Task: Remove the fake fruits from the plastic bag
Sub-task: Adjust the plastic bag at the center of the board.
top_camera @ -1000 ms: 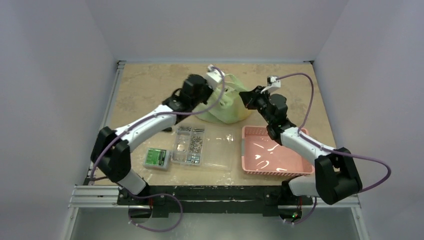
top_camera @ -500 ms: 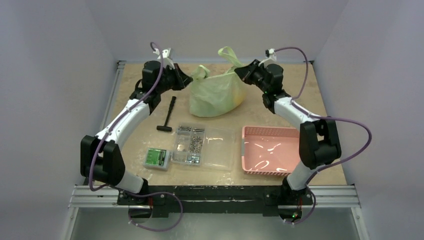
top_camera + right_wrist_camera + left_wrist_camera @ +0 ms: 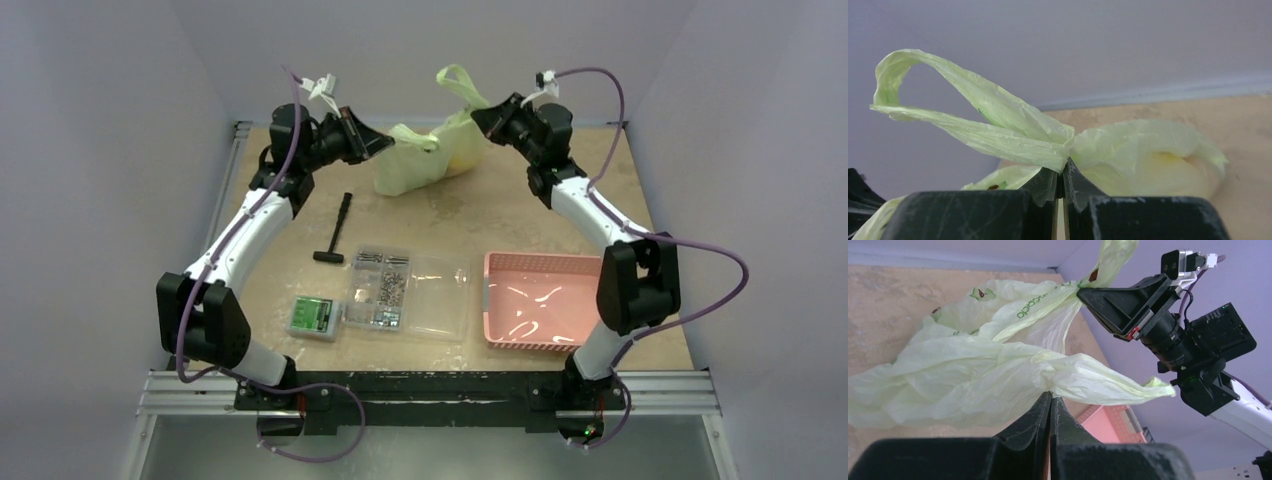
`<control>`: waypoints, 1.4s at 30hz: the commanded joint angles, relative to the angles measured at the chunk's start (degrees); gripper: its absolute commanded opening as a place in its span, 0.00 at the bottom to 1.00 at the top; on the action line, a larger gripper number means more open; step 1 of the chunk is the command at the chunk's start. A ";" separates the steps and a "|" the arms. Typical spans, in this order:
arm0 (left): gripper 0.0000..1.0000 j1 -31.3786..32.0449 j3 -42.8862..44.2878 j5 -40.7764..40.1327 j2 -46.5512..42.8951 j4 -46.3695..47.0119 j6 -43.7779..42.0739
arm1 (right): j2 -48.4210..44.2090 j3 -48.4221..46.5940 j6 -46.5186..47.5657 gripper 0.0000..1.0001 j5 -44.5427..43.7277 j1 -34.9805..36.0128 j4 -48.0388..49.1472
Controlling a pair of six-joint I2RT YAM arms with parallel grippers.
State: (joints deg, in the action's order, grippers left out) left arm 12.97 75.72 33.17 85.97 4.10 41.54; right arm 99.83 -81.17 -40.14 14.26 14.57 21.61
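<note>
The pale yellow-green plastic bag (image 3: 425,160) hangs stretched between both arms above the far middle of the table. My left gripper (image 3: 388,143) is shut on one bunched handle (image 3: 1088,382) of the bag. My right gripper (image 3: 477,118) is shut on the other handle, whose loop (image 3: 953,107) sticks up past the fingertips. A yellow shape, one of the fake fruits (image 3: 1160,162), shows dimly through the bag's wall; the other fruits are hidden inside. Dark printed marks (image 3: 979,292) dot the film.
A black hammer (image 3: 336,232) lies left of centre. A clear compartmented box (image 3: 405,293) sits in the near middle, a small green box (image 3: 312,316) to its left and a pink basket (image 3: 545,300) to its right. Walls close in on three sides.
Both arms have risen and drawn apart toward the far corners, lifting the bag off the table and stretching it between them. The hammer, earlier covered by the left arm, now shows.
</note>
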 commanded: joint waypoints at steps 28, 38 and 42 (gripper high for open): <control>0.64 25.94 -0.99 -30.60 -7.11 -19.70 -35.80 | -23.11 17.97 22.14 0.90 -10.96 -0.07 -27.42; 0.91 45.89 1.03 -37.49 -3.66 -29.97 -63.39 | -26.60 18.24 21.15 0.85 -14.09 0.02 -34.98; 0.94 52.00 2.08 -48.95 1.76 -27.98 -69.91 | -26.97 18.96 21.24 0.85 -13.66 0.02 -35.15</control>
State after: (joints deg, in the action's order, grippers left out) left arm 60.75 74.87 -5.48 83.13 -23.24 -18.09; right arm 74.67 -61.41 -19.31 0.95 14.35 -13.13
